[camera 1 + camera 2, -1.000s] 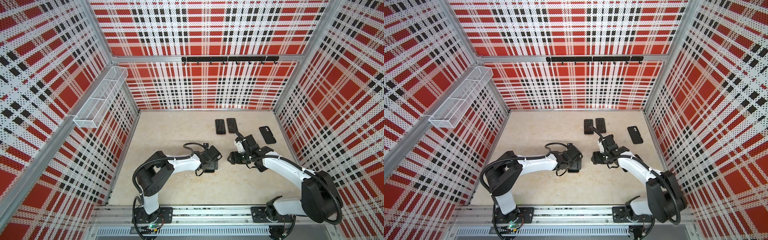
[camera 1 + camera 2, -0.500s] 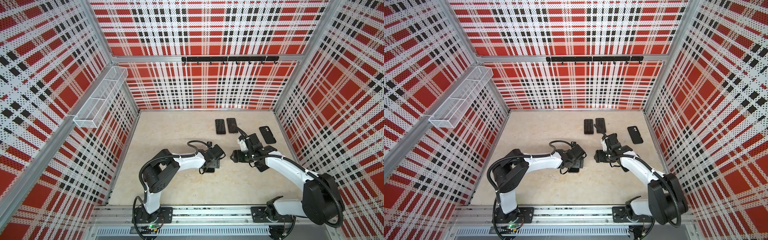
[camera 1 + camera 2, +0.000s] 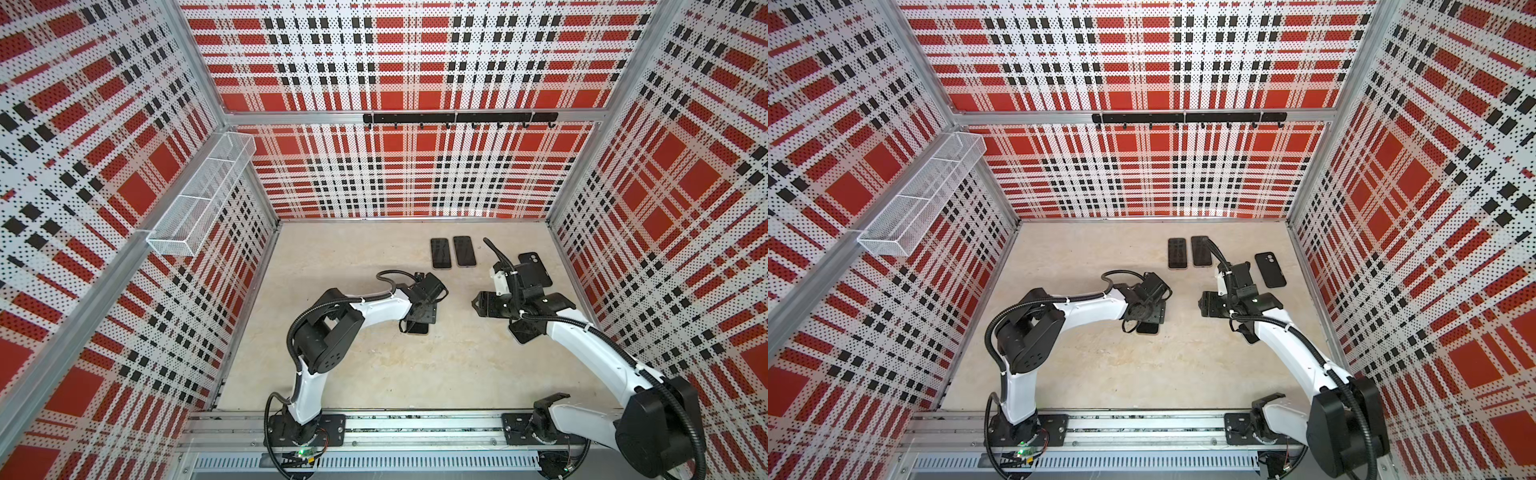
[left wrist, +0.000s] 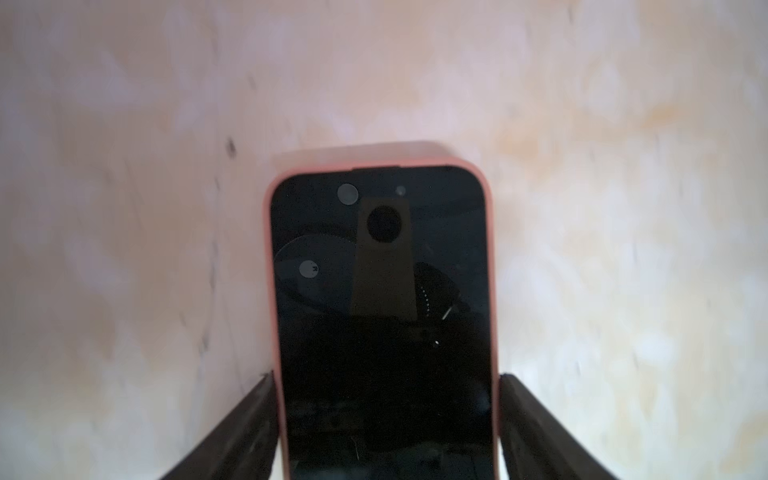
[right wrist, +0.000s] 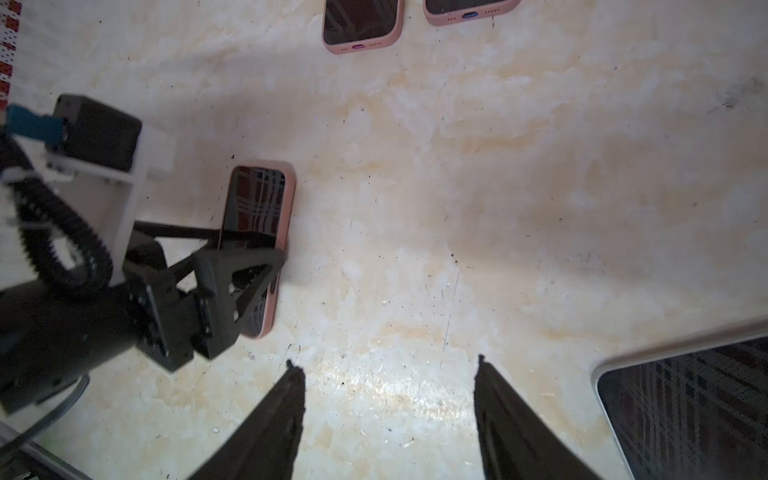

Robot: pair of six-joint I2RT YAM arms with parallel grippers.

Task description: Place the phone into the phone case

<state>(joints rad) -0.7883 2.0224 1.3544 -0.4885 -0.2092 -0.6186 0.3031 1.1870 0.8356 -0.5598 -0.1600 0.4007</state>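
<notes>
phone (image 4: 380, 291) | left gripper (image 4: 386, 376) straddling it, cannot tell if clamped | right gripper (image 5: 385, 360) hovering, parted, empty

Between the black fingers (image 4: 232, 432) of the left gripper (image 4: 385, 378), a black-screened phone (image 4: 382, 291) edged in salmon pink is seen. Cream marbling with orange veins is shown by the table (image 4: 623, 208); red-white-black plaid by the walls (image 3: 407, 174).

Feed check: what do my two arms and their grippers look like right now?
The left arm and right arm have white link shells with black joint housings and black corrugated cables looped outside. The left gripper and right gripper have matte black tapering fingers.
</notes>
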